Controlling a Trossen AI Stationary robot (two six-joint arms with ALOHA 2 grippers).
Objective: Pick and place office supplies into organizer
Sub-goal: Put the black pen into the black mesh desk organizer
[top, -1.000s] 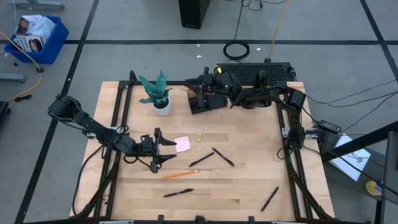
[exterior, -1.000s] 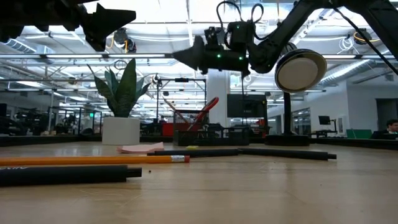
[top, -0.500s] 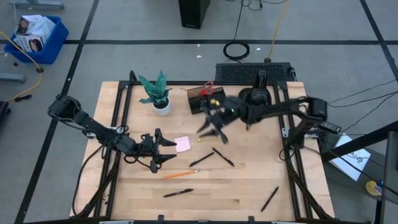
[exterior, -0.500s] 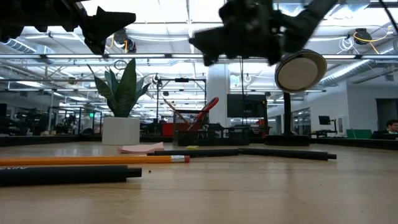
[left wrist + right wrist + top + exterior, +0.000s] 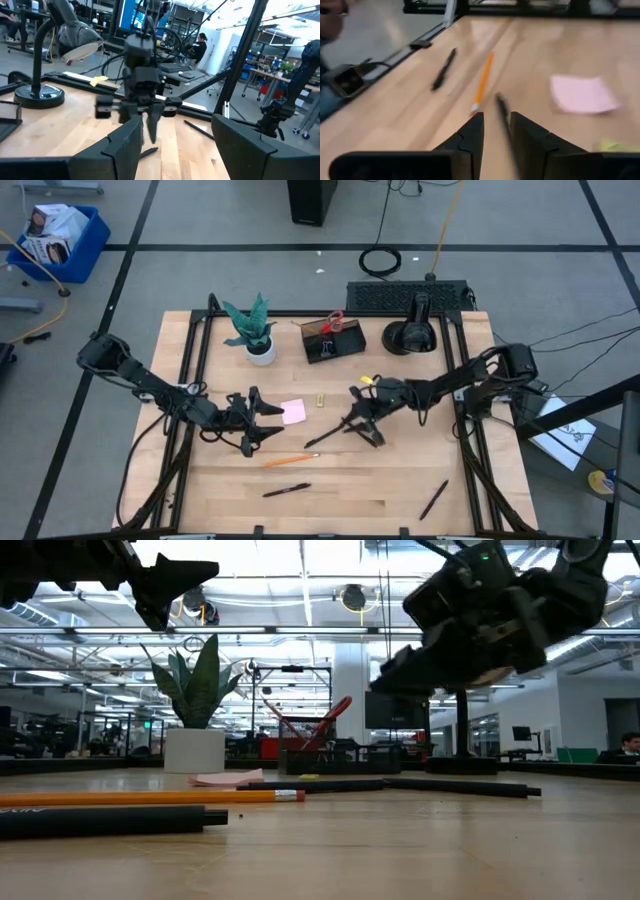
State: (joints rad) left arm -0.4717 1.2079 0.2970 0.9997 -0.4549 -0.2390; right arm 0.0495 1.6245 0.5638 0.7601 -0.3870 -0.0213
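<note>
My right gripper (image 5: 350, 424) hovers over the middle of the table, narrowly open and tipped slightly down. Two black pens (image 5: 325, 437) (image 5: 362, 434) lie flat beneath it. In the right wrist view one pen (image 5: 502, 116) lies ahead in line with the gap of my right gripper (image 5: 497, 135), untouched. An orange pencil (image 5: 290, 461), a pink pad (image 5: 293, 411) and a tiny yellow piece (image 5: 320, 399) lie nearby. The dark organizer (image 5: 335, 345) at the far edge holds red scissors (image 5: 334, 322). My left gripper (image 5: 268, 421) waits open, level, beside the pad.
A teal plant in a white pot (image 5: 257, 332) and a black domed object (image 5: 410, 336) flank the organizer. Two more black pens (image 5: 286, 490) (image 5: 434, 500) lie near the front edge. The black frame rails (image 5: 190, 380) border the board.
My right gripper has swung away from the organizer at the far edge toward the table's middle and near side, sinking and tipping downward. It now hangs over the two pens. The scissors stay in the organizer.
</note>
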